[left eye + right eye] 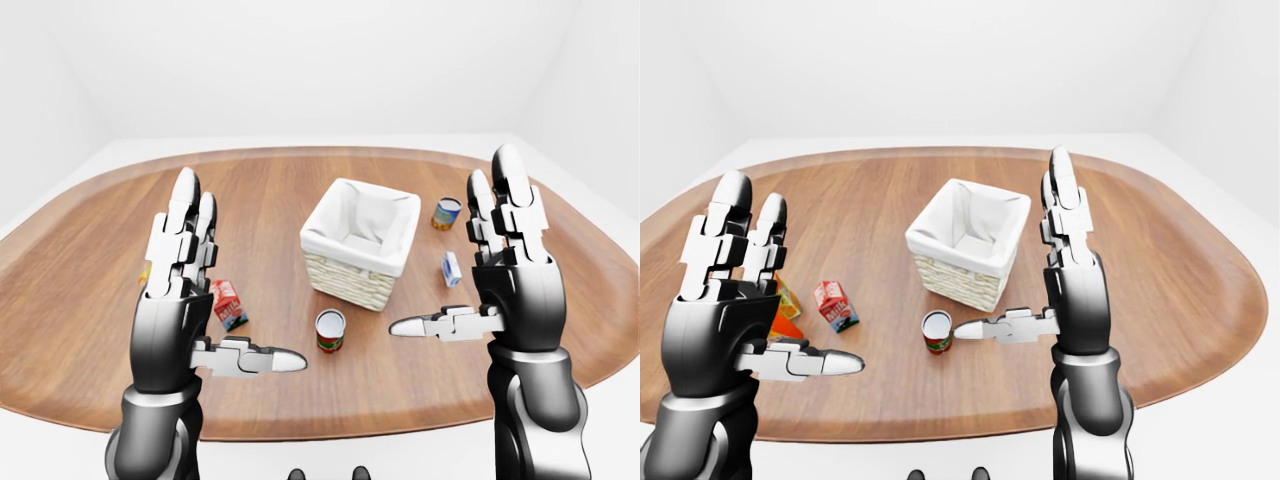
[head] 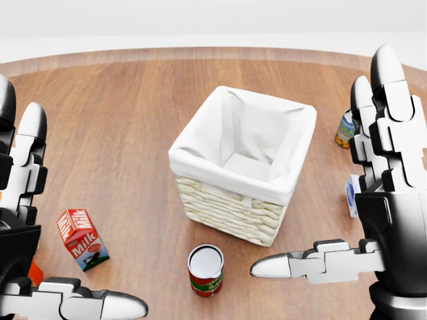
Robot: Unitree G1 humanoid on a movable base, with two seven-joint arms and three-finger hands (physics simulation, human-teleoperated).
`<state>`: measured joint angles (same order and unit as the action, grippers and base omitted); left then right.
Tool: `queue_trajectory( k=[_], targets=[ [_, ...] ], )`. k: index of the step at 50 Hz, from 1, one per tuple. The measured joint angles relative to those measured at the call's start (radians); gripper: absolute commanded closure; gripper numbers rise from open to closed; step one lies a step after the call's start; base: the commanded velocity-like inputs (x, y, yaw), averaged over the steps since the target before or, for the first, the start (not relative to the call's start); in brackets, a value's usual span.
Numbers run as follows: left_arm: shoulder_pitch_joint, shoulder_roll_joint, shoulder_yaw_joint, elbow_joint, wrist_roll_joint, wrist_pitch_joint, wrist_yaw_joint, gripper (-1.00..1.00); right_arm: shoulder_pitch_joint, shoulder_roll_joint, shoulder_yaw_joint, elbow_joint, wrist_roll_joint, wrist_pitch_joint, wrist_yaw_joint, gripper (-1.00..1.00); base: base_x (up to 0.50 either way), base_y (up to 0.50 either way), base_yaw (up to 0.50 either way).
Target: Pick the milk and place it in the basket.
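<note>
Red milk carton (image 2: pixel 81 239) stands upright on the wooden table (image 2: pixel 120 120), left of the lined basket (image 2: pixel 243 163), just beside the spread left hand (image 1: pixel 185 290); the right hand (image 1: pixel 505 270), also spread, is well apart.

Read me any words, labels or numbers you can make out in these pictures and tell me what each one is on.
"Milk" in white letters on the red side of the milk carton.
Red and green can: label too blurred to read.
Small blue and white carton: print too small to read.
Yellow and blue can: print too small to read.
Orange bottle, partly behind the left hand: label unreadable.
</note>
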<state>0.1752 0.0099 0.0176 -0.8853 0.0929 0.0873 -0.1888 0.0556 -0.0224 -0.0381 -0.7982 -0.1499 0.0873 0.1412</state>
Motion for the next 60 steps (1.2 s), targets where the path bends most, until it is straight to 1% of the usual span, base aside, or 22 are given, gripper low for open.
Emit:
queue_trajectory(
  k=[15,30,38,48,53,57,60],
  targets=[
    [0.006,0.0,-0.001,0.01,-0.001,0.0,0.001,-1.0,0.001,0.001,-0.002,-0.004,0.008,0.0,0.001,-1.0,0.27,-0.01,0.0],
    [0.014,-0.001,-0.001,0.019,-0.002,0.0,0.001,-1.0,0.004,0.0,-0.006,-0.008,0.016,0.0,0.001,-1.0,0.26,-0.15,0.0],
    [0.016,-0.001,0.0,0.023,-0.003,0.0,0.0,-1.0,0.007,0.0,-0.003,-0.009,0.014,0.0,0.001,-1.0,0.17,0.0,0.0],
    [0.002,0.001,0.007,0.052,0.007,0.0,0.008,-1.0,0.009,0.001,0.003,-0.011,0.004,0.0,-0.001,-1.0,0.0,0.0,0.0],
    [-0.025,0.006,0.024,0.097,0.016,0.0,0.014,-1.0,0.008,0.001,0.004,-0.011,0.0,0.0,-0.002,-1.0,0.0,0.0,0.0],
    [-0.058,0.017,0.052,0.145,0.013,0.0,0.009,-1.0,0.007,0.001,0.003,-0.012,-0.001,0.0,-0.003,-1.0,0.0,0.0,0.0],
    [-0.089,0.034,0.079,0.199,0.027,-0.002,0.009,-1.0,0.006,0.001,0.002,-0.013,0.0,0.0,-0.003,-1.0,0.0,0.0,0.0]
  ],
)
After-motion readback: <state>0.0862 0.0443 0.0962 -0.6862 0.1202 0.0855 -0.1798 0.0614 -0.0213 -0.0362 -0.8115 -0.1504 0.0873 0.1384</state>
